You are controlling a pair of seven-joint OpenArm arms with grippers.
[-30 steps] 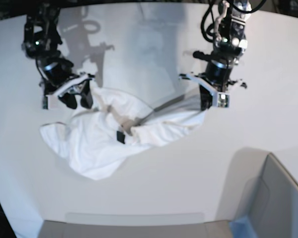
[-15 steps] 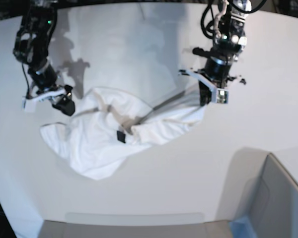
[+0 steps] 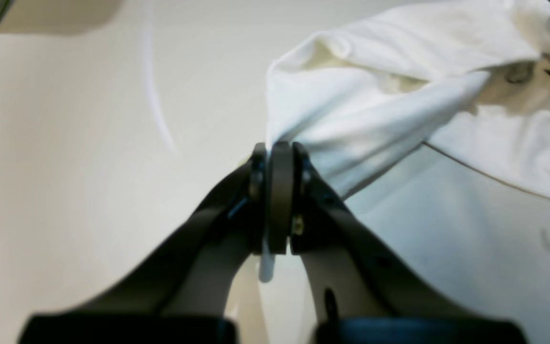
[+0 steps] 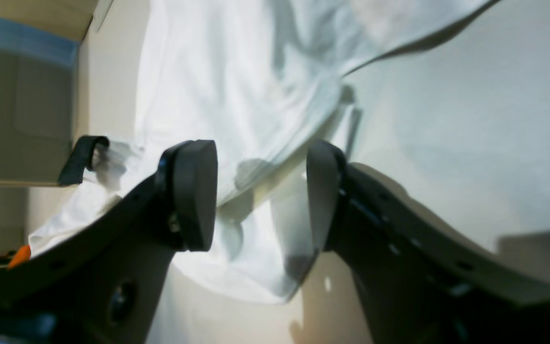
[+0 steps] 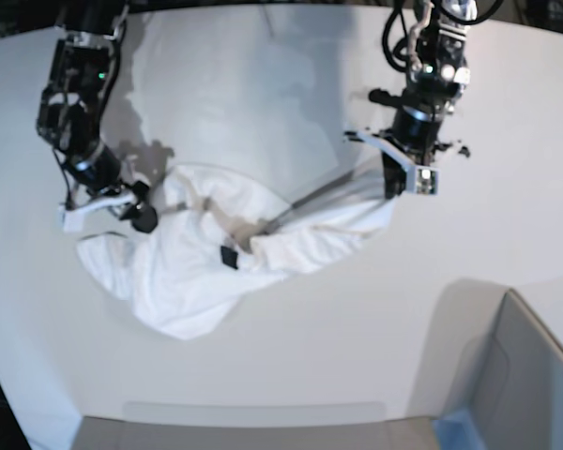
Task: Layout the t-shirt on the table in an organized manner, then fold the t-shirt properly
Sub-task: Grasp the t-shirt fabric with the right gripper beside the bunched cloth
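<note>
The t-shirt [image 5: 216,253] lies crumpled on the white counter [image 5: 291,356], its small black tag [image 5: 229,257] showing near the middle of the heap. The left hand [image 3: 275,157] is clamped together on a fold at one edge of the shirt, which stretches taut up from the counter to it. The right hand [image 4: 260,191] stands with its fingers [image 4: 194,191] apart just over the opposite side of the cloth, seemingly gripping nothing, though blur makes contact hard to judge.
</note>
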